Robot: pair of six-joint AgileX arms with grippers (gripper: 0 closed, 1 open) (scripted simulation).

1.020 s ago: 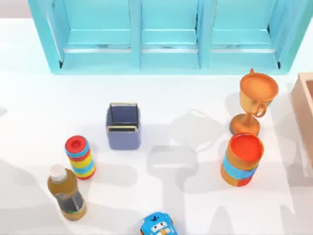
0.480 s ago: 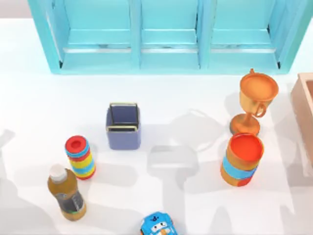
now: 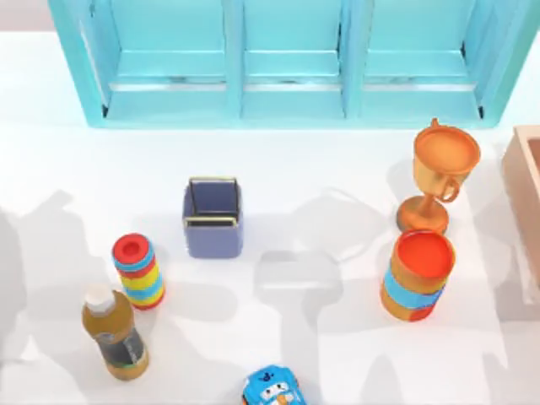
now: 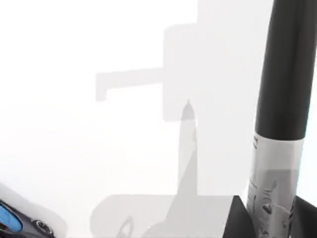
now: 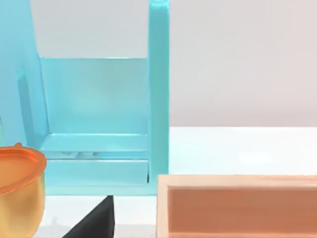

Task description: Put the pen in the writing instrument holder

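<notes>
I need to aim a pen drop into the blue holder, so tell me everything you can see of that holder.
The writing instrument holder is a small square cup, periwinkle blue, with straight walls and a thin metallic rim around its open mouth. It stands upright on the white table, left of centre in the top view, in front of the turquoise shelf unit. Its inside looks dark, with nothing visible in it. Nothing touches it; the striped cylinder stands apart, nearer the table's left.

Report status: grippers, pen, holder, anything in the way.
Left gripper shut on pen, above the table. Writing instrument holder upright, opening unobstructed. Striped cylinder stands beside it, apart.
</notes>
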